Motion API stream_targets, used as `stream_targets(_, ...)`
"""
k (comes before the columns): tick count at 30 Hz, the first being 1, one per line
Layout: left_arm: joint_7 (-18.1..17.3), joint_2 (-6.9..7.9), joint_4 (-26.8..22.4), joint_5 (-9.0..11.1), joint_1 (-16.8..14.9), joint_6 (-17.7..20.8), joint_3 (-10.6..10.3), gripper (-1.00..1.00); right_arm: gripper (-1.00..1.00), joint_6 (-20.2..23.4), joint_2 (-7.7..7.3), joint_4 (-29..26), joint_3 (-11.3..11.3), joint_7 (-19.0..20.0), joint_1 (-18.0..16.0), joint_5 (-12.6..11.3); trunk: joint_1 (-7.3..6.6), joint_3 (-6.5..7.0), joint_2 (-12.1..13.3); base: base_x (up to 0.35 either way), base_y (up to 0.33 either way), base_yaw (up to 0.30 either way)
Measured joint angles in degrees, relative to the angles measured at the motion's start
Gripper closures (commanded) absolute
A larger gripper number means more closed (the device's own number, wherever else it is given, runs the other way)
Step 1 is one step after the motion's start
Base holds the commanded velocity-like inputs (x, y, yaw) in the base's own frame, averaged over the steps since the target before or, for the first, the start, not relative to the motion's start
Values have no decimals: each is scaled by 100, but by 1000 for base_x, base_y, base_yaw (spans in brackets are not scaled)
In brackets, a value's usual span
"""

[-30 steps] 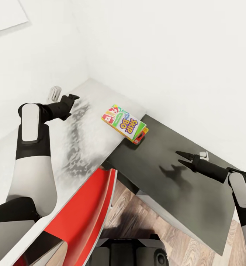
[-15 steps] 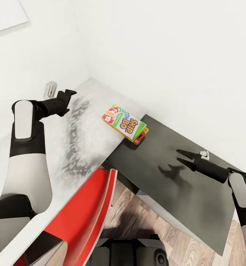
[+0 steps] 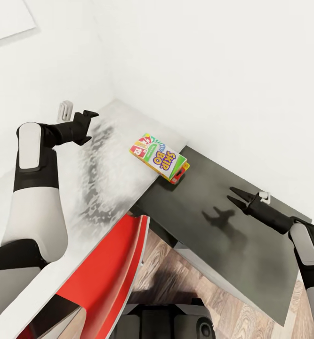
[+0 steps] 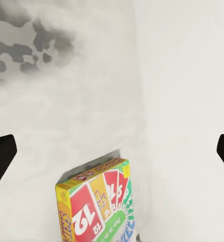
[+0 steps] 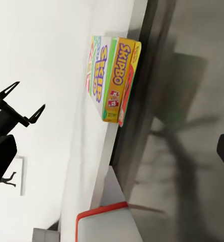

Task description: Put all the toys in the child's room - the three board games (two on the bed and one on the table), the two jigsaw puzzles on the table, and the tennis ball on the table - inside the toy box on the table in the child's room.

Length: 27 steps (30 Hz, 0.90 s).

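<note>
The pale table (image 3: 105, 160) is bare all around the board game (image 3: 159, 157). The wall (image 3: 199, 70) stands close behind it, and a red chair (image 3: 105, 278) blocks the front.

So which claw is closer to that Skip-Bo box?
Left, by a little, as far as the head view shows. The left claw hovers open over the pale top, up-left of the Skip-Bo box. The right claw is open over the dark surface, down-right of it.
</note>
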Motion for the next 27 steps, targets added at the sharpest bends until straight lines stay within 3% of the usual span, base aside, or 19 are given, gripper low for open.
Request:
stream_targets(9, 357, -162, 85, 6, -47, 1, 244, -100, -100, -159, 60, 125, -46, -40, -25, -16, 0, 0, 0, 0, 0, 0)
stream_targets(16, 1043, -220, 53, 46, -84, 0, 318, -100, -100, -282, 103, 308, -215, -197, -205, -51, 0, 0, 0, 0, 0, 0)
stream_targets(19, 1213, -234, -44, 142, -93, 0, 320, -100, -100, -312, 168, 378, -252, -245, -298, -73, 0, 0, 0, 0, 0, 0)
stream_targets(22, 1324, -251, -151, 316, -95, -2, 319, -100, -100, -332, 255, 502, -275, -273, -393, -89, 0, 0, 0, 0, 0, 0)
stream_targets(24, 1393, -267, -232, 547, -93, -6, 314, -100, -100, -341, 308, 659, -288, -264, -465, -102, 0, 0, 0, 0, 0, 0)
stream_targets(27, 1420, -273, -263, 673, -90, -8, 313, -100, -100, -342, 327, 737, -293, -259, -493, -111, 0, 0, 0, 0, 0, 0)
